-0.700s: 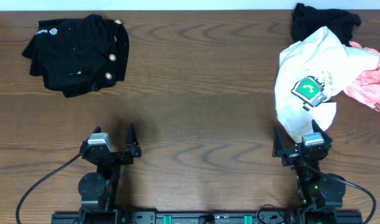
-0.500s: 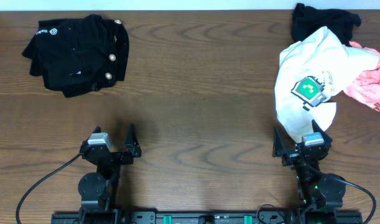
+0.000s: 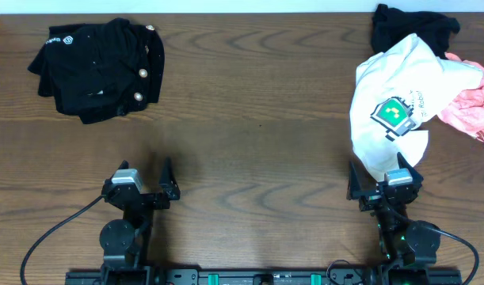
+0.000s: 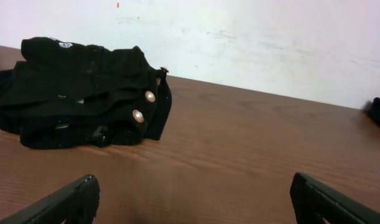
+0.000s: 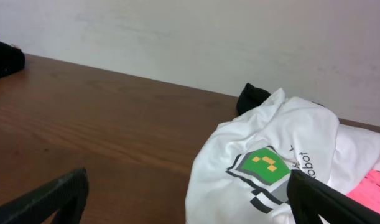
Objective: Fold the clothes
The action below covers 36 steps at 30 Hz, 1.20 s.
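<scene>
White T-shirt (image 3: 396,95) lies crumpled at the right of the overhead view, touching a pink piece (image 3: 471,111); the gold-buttoned black garment (image 3: 99,67) sits upper left. Left gripper (image 3: 140,184) and right gripper (image 3: 384,184) stand wide, both empty.

Cannot read, overhead, the small white logo on the bundled black gold-buttoned fabric garment (image 3: 99,67), nor the tiny lettering beside the chest print of the crumpled white cotton T-shirt (image 3: 408,71). Cannot make out much of the black cloth piece (image 3: 408,28) at the far right of the brown wooden bench (image 3: 257,103), partly buried under that T-shirt. Loses the rumpled pink fabric garment (image 3: 473,111) past the right edge. Sees only dark fingertips (image 4: 59,202) of the left hand (image 4: 196,202), cut by the bottom edge; likewise the right hand (image 5: 190,199), one fingertip (image 5: 329,199) covering the print's lower corner.
</scene>
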Each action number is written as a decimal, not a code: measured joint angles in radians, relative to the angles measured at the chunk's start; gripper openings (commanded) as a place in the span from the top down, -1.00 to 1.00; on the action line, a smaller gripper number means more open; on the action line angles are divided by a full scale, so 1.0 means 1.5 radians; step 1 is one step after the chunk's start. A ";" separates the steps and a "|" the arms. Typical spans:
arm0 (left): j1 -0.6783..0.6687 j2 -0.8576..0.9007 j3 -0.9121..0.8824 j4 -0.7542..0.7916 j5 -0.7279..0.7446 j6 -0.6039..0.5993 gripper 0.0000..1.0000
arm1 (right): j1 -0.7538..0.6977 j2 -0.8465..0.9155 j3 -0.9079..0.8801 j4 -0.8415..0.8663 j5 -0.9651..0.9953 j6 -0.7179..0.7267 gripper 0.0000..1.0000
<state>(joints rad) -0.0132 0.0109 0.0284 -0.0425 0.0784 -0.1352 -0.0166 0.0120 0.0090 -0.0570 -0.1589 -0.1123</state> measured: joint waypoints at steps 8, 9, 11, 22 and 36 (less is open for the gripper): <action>0.000 0.000 0.000 0.000 0.000 0.000 -0.96 | 0.000 0.000 0.000 0.000 0.000 0.000 -0.99; 0.000 0.000 0.000 0.000 0.000 0.000 -0.96 | 0.000 0.000 0.000 0.000 0.000 0.000 -0.99; 0.000 0.000 0.000 0.000 0.000 0.000 -0.96 | 0.000 0.000 0.000 0.000 0.000 0.000 -0.99; 0.000 0.000 0.000 0.000 0.000 0.000 -0.96 | 0.000 0.000 0.000 0.000 0.000 0.000 -0.99; 0.000 0.000 0.000 0.003 0.000 0.000 -0.96 | 0.000 0.000 -0.001 0.025 -0.010 0.002 -0.98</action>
<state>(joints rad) -0.0132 0.0109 0.0284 -0.0387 0.0784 -0.1352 -0.0170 0.0124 0.0074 -0.0200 -0.1741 -0.1097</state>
